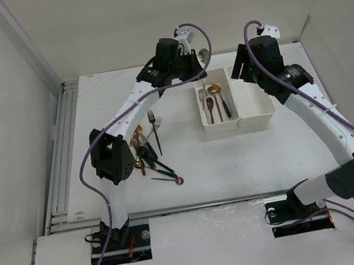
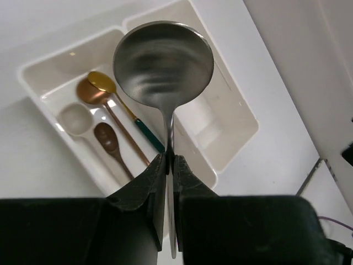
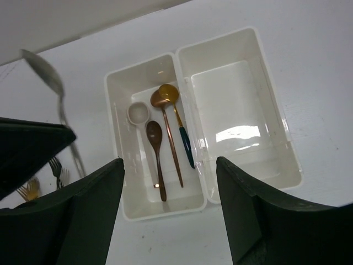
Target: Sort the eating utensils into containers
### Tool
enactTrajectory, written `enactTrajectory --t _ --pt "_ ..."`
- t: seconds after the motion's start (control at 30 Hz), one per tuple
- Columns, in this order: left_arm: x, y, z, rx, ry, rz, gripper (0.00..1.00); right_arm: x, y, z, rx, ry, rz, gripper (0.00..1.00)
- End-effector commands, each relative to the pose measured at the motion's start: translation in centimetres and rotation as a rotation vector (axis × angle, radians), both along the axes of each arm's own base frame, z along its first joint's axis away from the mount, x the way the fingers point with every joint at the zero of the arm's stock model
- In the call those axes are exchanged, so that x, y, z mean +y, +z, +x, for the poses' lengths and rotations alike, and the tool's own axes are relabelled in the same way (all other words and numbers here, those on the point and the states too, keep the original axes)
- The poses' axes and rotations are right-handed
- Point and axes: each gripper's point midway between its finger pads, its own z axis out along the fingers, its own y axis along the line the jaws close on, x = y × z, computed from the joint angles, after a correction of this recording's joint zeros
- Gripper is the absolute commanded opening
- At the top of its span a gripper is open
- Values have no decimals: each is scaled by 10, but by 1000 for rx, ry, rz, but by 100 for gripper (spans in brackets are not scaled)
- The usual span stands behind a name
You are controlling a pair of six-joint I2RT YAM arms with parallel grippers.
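Observation:
My left gripper [image 2: 170, 160] is shut on the handle of a silver spoon [image 2: 163, 61] and holds it bowl-up above the two joined white bins. In the top view it [image 1: 197, 68] hangs over the far end of the left bin [image 1: 206, 125]. That bin [image 3: 118, 165] holds a white spoon [image 3: 139, 113], a brown spoon [image 3: 155, 143], a copper spoon [image 3: 168, 138] and a gold spoon with a teal handle [image 3: 179, 127]. The right bin [image 3: 237, 110] holds nothing. My right gripper [image 3: 168, 221] is open and empty above the bins' far end.
A pile of gold, copper and teal-handled utensils [image 1: 148, 152] lies on the white table left of the bins. A fork [image 1: 153, 126] and a copper spoon [image 1: 171, 179] lie at its edges. White walls enclose the table on three sides.

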Motion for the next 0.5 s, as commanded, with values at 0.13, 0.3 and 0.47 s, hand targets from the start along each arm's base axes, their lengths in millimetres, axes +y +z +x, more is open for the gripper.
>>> enactTrajectory --t 0.13,0.3,0.47 --pt "-41 -15 18 1 54 -138 0 -8 16 -8 -64 -39 39 73" --pt "-57 -32 31 -11 84 -147 0 -10 7 -14 -42 -39 30 73" --pt "-58 -72 27 67 104 -84 23 -6 -3 -18 -6 -11 33 77"
